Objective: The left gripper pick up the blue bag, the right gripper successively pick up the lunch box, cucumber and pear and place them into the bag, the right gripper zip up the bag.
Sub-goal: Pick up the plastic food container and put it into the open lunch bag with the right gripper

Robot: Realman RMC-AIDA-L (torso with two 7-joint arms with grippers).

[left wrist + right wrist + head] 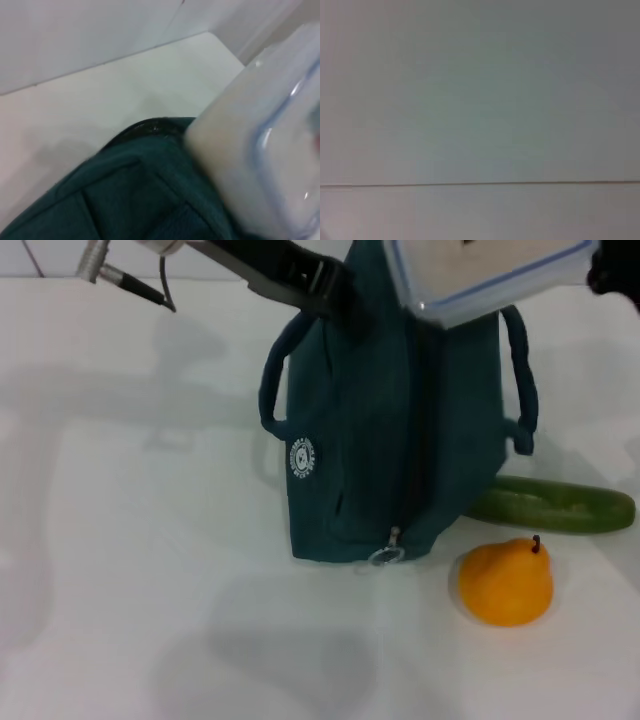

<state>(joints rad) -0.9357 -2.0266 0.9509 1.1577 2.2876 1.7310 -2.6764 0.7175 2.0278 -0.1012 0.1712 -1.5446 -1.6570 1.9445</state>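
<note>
The blue bag (390, 440) stands upright on the white table, its zipper pull (387, 555) low on the near side. My left gripper (335, 295) reaches in from the upper left and is shut on the bag's top edge. The lunch box (485, 275), clear with a blue rim, hangs tilted over the bag's top, and my right gripper (612, 275) holds it at the upper right corner. The left wrist view shows the bag's fabric (125, 200) with the lunch box (265, 165) right against it. The cucumber (555, 505) lies behind the bag's right side. In front of it sits the pear (506, 582).
The white table (130, 570) stretches wide to the left and front of the bag. A silver cable connector (110, 275) of the left arm shows at the upper left. The right wrist view holds only a plain pale surface with a thin line across it.
</note>
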